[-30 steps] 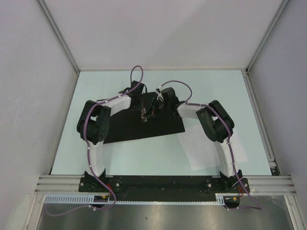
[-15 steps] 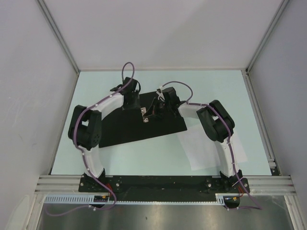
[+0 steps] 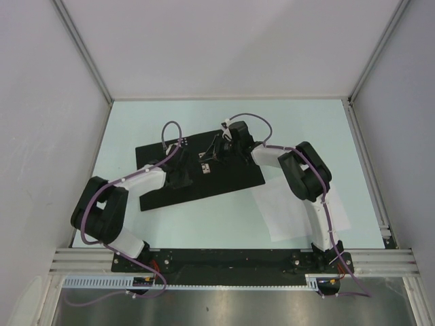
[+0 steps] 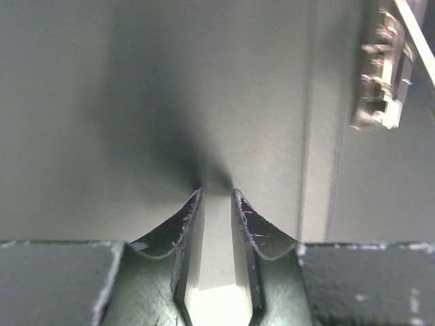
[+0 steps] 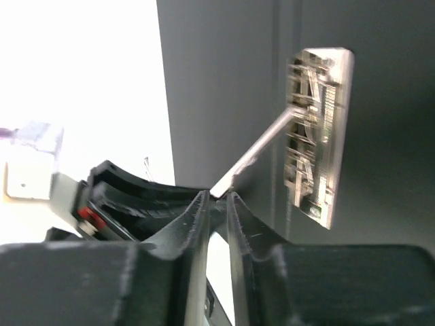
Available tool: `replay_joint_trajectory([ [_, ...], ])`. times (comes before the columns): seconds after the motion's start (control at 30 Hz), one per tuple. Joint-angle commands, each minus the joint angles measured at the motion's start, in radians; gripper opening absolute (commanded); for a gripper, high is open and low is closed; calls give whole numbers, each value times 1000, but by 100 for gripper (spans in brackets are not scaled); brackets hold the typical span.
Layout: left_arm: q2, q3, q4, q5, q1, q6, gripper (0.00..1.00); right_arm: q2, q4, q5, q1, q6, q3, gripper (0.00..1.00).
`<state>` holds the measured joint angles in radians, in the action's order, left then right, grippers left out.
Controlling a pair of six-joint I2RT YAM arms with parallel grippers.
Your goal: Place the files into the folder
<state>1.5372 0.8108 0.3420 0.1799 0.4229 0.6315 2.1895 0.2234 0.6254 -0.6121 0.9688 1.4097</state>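
The folder (image 3: pixel 234 180) lies open on the table, black inside up, its metal clip (image 3: pixel 204 167) near the middle. In the left wrist view the folder's inner face (image 4: pixel 102 102) fills the frame, with the clip (image 4: pixel 380 68) at the top right. My left gripper (image 3: pixel 182 178) (image 4: pixel 217 193) hovers over the folder's left half, jaws slightly apart and empty. My right gripper (image 3: pixel 216 151) (image 5: pixel 217 195) sits at the clip (image 5: pixel 316 136). Its jaws are a little apart, with the tip of the raised lever (image 5: pixel 262 146) at the fingertips. The white files (image 3: pixel 285 214) lie at the right, partly under the right arm.
The pale green table (image 3: pixel 306 129) is walled by grey panels at the back and both sides. A metal rail (image 3: pixel 370 170) runs along the right edge. Both arm bases stand at the near edge.
My left arm has drawn back toward the near left, its gripper moving from the folder's far edge to over its left half. The folder's far-left corner now shows. The right jaws have parted slightly.
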Motion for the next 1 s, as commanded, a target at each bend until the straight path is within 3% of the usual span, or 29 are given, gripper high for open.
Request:
replay_joint_trajectory([
  [0.0,-32,-24,-93,16,19,48,27,4,42,11,-14,8,66,25],
  [0.13,-35,-30,-90,26,19,45,26,15,30,11,-11,7,100,39],
  [0.33,-42,-38,-90,32,19,39,26,65,48,30,-8,16,152,40],
  [0.63,-35,-65,-110,0,19,37,26,206,-13,48,17,-106,373,48],
  [0.73,-45,-81,-120,-2,19,31,27,288,-97,51,29,-180,515,53],
  [0.97,-65,-102,-133,-28,22,11,29,479,-122,134,46,-188,785,56],
])
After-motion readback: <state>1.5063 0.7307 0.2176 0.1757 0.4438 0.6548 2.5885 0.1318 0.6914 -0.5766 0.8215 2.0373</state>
